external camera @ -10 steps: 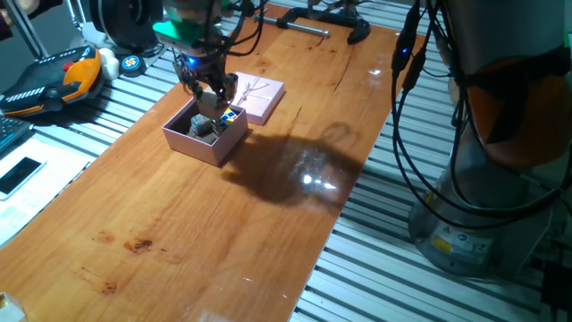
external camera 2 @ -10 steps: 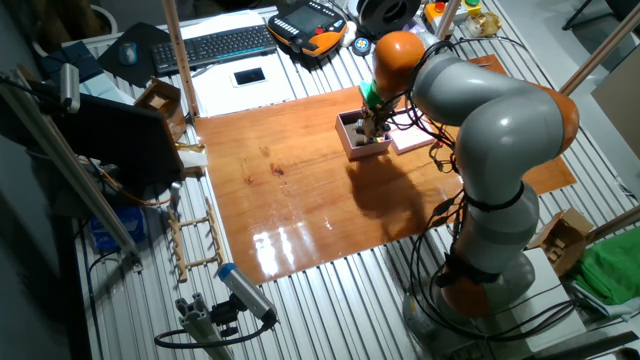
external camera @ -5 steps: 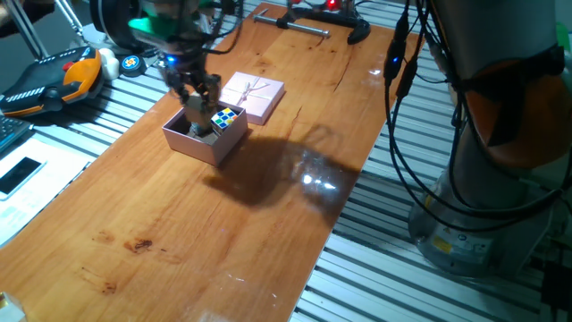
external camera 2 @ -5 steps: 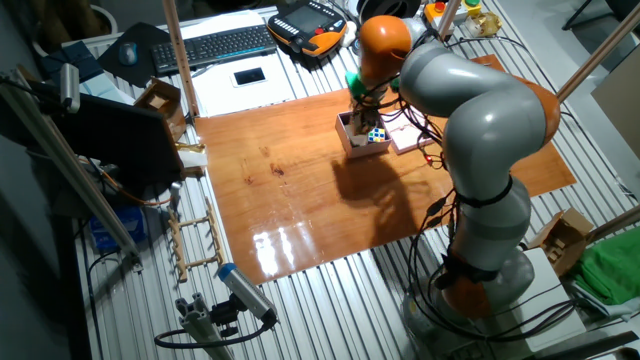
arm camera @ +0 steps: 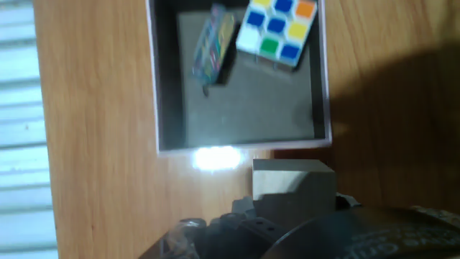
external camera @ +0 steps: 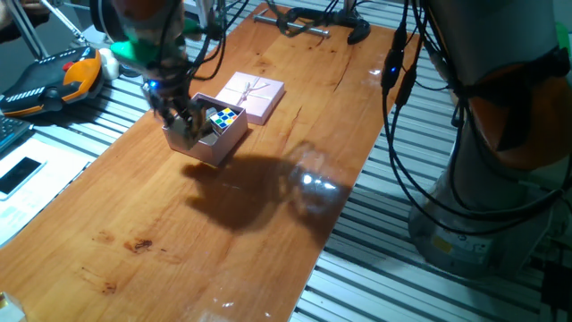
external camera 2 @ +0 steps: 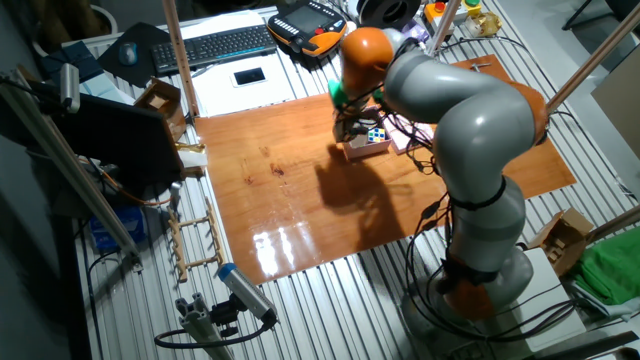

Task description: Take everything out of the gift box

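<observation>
The pale-pink gift box stands on the wooden table. Inside it lie a multicoloured puzzle cube and a small flat piece with faint coloured streaks, leaning near one wall. My gripper hangs over the box's left edge and is shut on a plain beige-grey cube block. In the hand view the block sits just outside the box's wall, above bare wood.
The flat pink lid with a string bow lies right behind the box. An orange and black pendant and a phone lie left of the table. A black clamp sits at the far end. The robot base stands on the right.
My gripper has moved left from over the middle of the box to its left edge, carrying the grey block with it. The puzzle cube now shows uncovered.
</observation>
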